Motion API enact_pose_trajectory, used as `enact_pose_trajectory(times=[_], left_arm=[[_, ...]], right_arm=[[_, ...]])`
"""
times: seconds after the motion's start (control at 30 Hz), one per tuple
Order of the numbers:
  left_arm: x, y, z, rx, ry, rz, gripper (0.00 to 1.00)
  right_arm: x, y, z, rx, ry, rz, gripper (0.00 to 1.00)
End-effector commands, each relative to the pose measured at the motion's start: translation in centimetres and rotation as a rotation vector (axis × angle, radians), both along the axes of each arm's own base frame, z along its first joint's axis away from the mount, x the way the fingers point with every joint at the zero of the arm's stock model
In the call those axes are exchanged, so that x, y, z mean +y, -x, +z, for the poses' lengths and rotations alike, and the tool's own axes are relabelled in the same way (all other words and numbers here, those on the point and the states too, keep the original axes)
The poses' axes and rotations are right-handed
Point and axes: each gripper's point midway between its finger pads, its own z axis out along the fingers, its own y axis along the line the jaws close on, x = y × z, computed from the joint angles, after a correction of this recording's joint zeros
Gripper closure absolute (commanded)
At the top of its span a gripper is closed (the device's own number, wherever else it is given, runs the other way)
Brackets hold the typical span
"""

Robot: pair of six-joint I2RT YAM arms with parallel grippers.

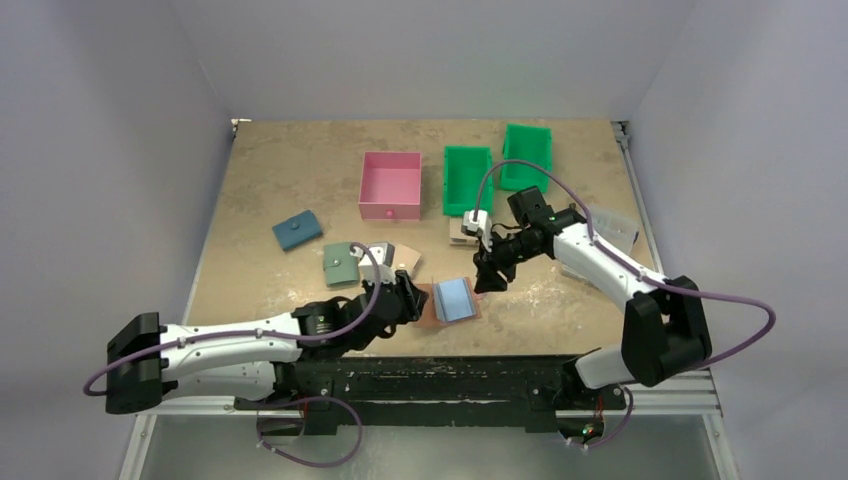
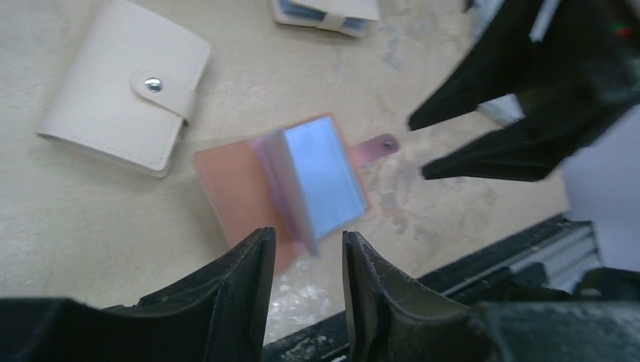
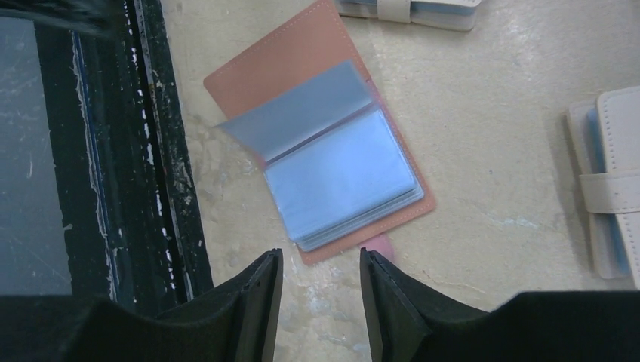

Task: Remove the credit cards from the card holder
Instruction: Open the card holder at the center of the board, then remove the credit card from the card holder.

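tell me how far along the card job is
Done: the card holder lies unsnapped and open on the table, blue sleeves fanned. In hand: nothing; the left gripper and right gripper hover open at its edges. Still to do: no cards are out yet, so all the pulling remains.

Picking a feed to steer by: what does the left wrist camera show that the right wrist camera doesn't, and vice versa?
Left wrist only: the right gripper, open, beyond the reddish-brown leather card holder; the metal snap on its strap; a closed beige leather snap wallet, seen whole.
Right wrist only: a closer view of the holder's pale blue plastic sleeves seen from above, one leaf fanned aside.
Both: the card holder lying open and the black table-edge rail. Neither view clearly shows a card.
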Motion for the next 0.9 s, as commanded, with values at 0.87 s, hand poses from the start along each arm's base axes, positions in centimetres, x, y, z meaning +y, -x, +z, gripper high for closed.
enact_pose_trajectory(times=[0.87], left_arm=[[-7.4, -1.2, -7.3, 0.065, -0.04, -0.143, 0.69]], right_arm=[[3.7, -2.7, -3.2, 0.224, -0.015, -0.172, 0.59]])
